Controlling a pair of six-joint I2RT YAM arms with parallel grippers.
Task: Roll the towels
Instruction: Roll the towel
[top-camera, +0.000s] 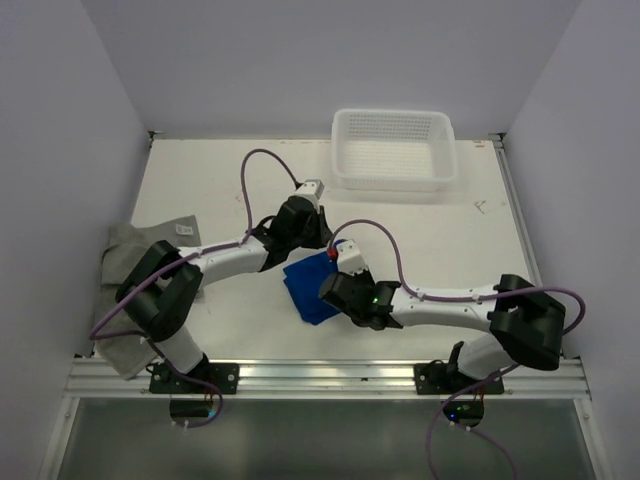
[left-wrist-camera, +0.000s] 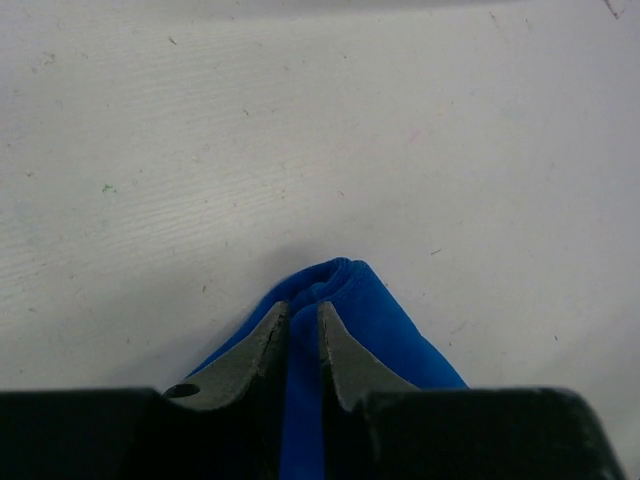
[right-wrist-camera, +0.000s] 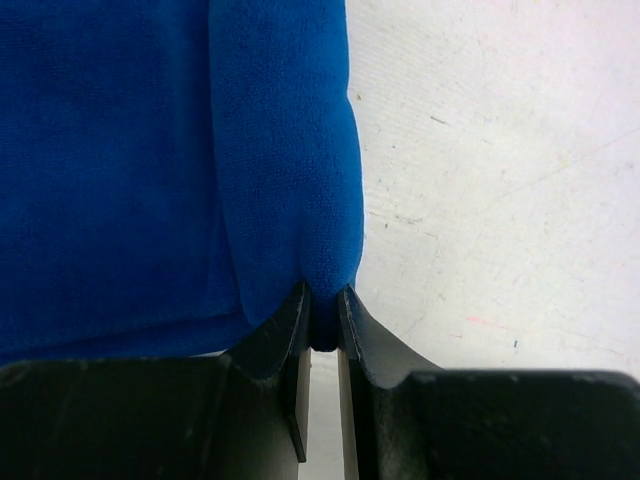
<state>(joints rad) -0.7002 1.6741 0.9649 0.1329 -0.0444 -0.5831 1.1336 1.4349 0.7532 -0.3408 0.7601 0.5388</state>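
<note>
The royal blue towel (top-camera: 310, 285) lies folded in the middle of the table between both arms. My left gripper (top-camera: 322, 243) is slightly open above its far corner; in the left wrist view the blue cloth (left-wrist-camera: 345, 300) lies beyond the fingers (left-wrist-camera: 255, 350). My right gripper (top-camera: 333, 288) is shut on the towel's near right edge; in the right wrist view a fold of blue cloth (right-wrist-camera: 270, 150) is pinched between the fingers (right-wrist-camera: 290, 325). The grey towel (top-camera: 125, 255) with its white tag lies flat at the table's left edge, partly under the left arm.
A white perforated plastic basket (top-camera: 393, 150) stands at the back right of the white table (top-camera: 450, 240). Purple cables loop above both arms. A metal rail (top-camera: 330, 375) runs along the near edge. Walls close in left, right and back.
</note>
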